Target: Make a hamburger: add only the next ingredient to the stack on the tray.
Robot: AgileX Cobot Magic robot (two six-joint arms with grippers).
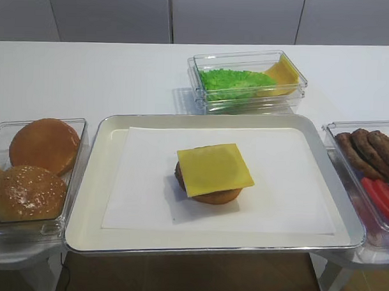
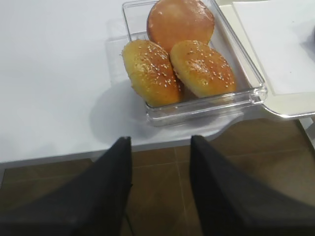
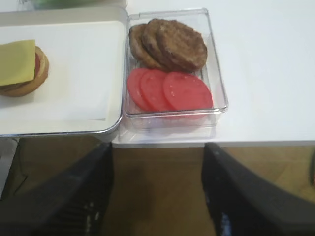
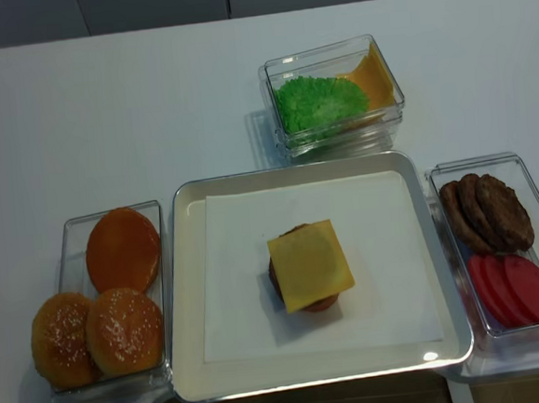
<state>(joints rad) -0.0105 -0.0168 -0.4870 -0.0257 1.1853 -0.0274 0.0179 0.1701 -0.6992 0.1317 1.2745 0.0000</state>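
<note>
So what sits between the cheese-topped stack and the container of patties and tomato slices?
Only bare white paper and the tray rim lie between the stack and that container, clearest in the realsense high view.

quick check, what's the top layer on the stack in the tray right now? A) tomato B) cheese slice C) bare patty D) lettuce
B: a square yellow cheese slice lies flat on top of the stack in the tray, its corners overhanging; the lettuce sits in its own container behind the tray, and the tomato slices lie in the container to the right.
</note>
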